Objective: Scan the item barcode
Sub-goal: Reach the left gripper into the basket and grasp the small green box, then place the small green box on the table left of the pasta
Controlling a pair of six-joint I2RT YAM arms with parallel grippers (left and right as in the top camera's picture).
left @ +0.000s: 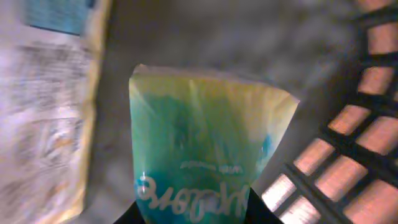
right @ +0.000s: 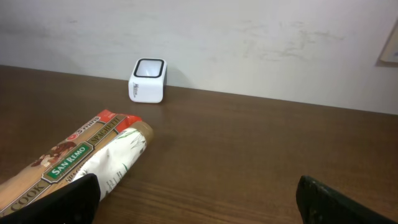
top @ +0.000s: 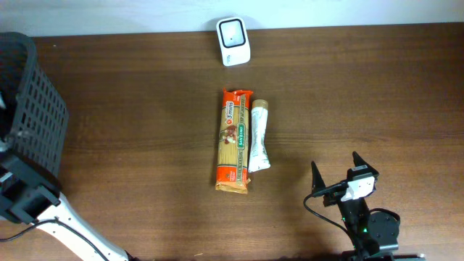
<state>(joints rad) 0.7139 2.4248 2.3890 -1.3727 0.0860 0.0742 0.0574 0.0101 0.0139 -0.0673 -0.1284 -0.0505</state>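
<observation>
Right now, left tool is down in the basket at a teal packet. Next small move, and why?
Probably lift the teal packet out of the basket with the left tool. The packet sits centred between the tool's fingers and fills the wrist view, with the basket wall on one side. It's already pinched. The scanner stands across the table, so nothing scans until the packet is carried over.

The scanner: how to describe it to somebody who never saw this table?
At the far edge of the brown table, by the white wall, the scanner stands alone, beyond the orange pasta packet and the white pouch. Unlike those long flat packs, it is a small white box with a dark window.
</observation>
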